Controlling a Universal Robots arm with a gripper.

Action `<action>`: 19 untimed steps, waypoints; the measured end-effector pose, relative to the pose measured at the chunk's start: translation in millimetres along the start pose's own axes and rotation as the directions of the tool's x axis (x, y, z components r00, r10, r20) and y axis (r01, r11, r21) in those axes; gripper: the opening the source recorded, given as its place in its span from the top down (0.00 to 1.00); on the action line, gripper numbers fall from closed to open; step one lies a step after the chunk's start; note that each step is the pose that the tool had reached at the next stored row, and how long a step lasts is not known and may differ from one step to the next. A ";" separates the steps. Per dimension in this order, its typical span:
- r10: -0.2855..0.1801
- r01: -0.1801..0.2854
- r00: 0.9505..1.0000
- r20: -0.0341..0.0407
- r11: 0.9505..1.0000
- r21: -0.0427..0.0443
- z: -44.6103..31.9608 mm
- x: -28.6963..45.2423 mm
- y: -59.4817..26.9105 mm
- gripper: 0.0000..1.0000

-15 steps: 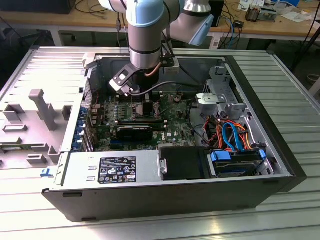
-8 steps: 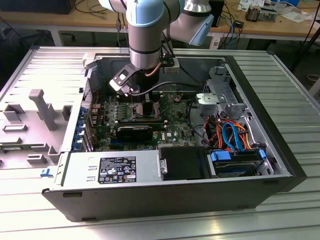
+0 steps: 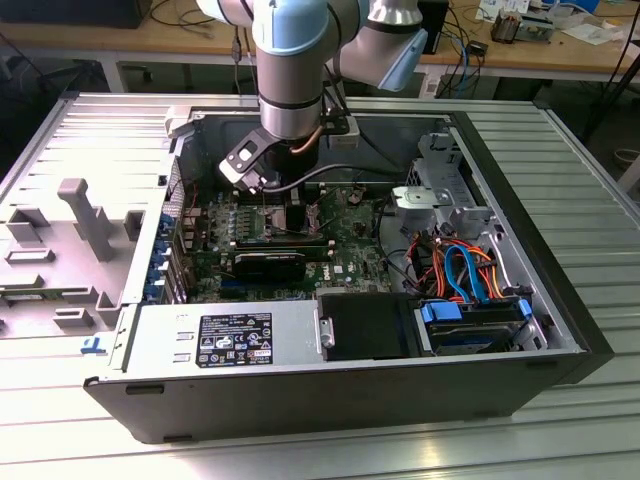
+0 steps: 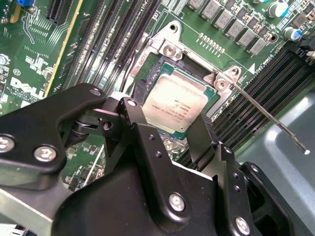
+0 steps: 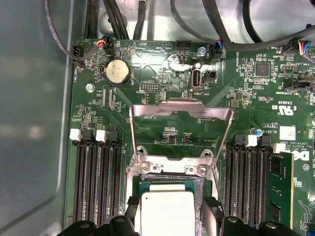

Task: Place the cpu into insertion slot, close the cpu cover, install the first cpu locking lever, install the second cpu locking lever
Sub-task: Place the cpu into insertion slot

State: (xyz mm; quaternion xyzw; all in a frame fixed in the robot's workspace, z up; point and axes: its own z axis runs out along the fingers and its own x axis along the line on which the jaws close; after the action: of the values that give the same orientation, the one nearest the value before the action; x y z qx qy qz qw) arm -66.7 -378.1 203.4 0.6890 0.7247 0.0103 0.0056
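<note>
Black two-finger gripper (image 4: 168, 113) hovers open over the flat, silver-topped square cpu (image 4: 174, 101), edges squared to the dark, metal-rimmed insertion slot (image 5: 170, 176). The thin silver windowed cpu cover (image 5: 179, 109) stands flipped back and the thin metal lever rod (image 4: 268, 118) is swung clear. Long black memory slots (image 5: 96, 182) crowd both sides.

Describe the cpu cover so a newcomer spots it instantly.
Inside the open computer case, find the green motherboard. Beside the silver-topped cpu, the cpu cover is swung open. It's the only thin silver frame with a large square window.
</note>
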 end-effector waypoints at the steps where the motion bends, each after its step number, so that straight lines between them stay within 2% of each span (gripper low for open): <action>1: 0.000 0.000 1.000 0.000 1.000 0.000 0.0 -0.1 0.4 0.39; 8: 0.000 0.000 1.000 -0.001 1.000 0.000 0.0 -3.4 2.4 0.39; 16: 0.000 0.000 1.000 -0.002 1.000 0.000 0.0 -3.5 2.4 0.39; 17: 0.000 0.000 1.000 -0.002 1.000 0.000 0.0 -3.5 2.3 0.40; 18: 0.000 0.000 1.000 -0.001 1.000 0.000 -0.2 -3.6 2.3 0.47; 19: 0.000 0.000 1.000 -0.002 1.000 0.000 -0.1 -3.5 2.3 0.49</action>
State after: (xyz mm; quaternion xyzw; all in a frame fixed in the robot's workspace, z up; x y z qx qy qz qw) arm -64.2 -381.5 203.6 0.6890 0.7247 0.0108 0.0049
